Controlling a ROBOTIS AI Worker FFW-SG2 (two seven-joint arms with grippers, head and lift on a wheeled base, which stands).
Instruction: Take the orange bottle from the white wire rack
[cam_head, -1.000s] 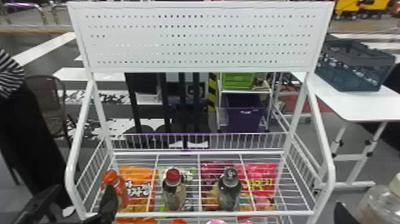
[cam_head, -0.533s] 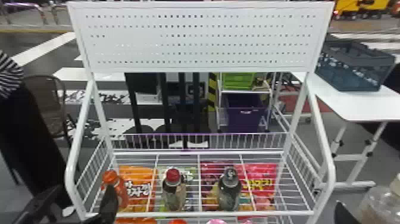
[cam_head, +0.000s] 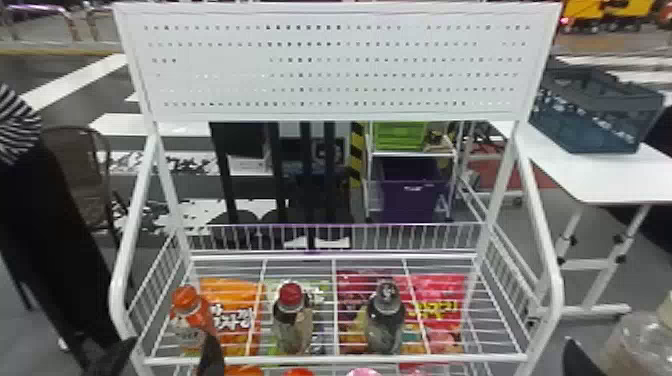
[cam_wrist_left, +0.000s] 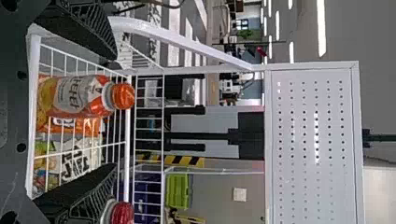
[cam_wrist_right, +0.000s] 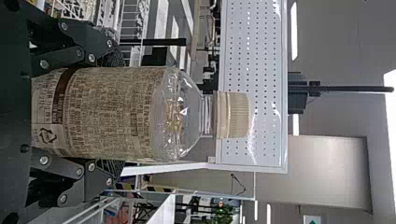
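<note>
The orange bottle (cam_head: 192, 320) stands upright at the left end of the white wire rack (cam_head: 330, 359). My left gripper (cam_head: 162, 356) is at the rack's front left corner, open, one finger overlapping the bottle's lower right side in the head view. In the left wrist view the orange bottle (cam_wrist_left: 77, 98) appears between the spread fingers of my left gripper (cam_wrist_left: 116, 111), nearer one finger and with no visible contact. My right gripper (cam_head: 582, 357), parked at the lower right, holds a clear bottle (cam_head: 635, 340); in the right wrist view my right gripper (cam_wrist_right: 116, 112) is shut around this cream-capped bottle (cam_wrist_right: 112, 114).
A red-capped bottle (cam_head: 292, 320) and a dark-capped bottle (cam_head: 385, 320) stand farther right on the same shelf. Snack bags (cam_head: 440, 305) show behind and below the bottles. The rack's side tube (cam_head: 117, 300) rises at the left, and a white table (cam_head: 600, 175) is off right.
In the head view my left gripper has shifted to the right and lower, so its fingers now straddle the line to the orange bottle. The bottles and my right gripper have not moved.
</note>
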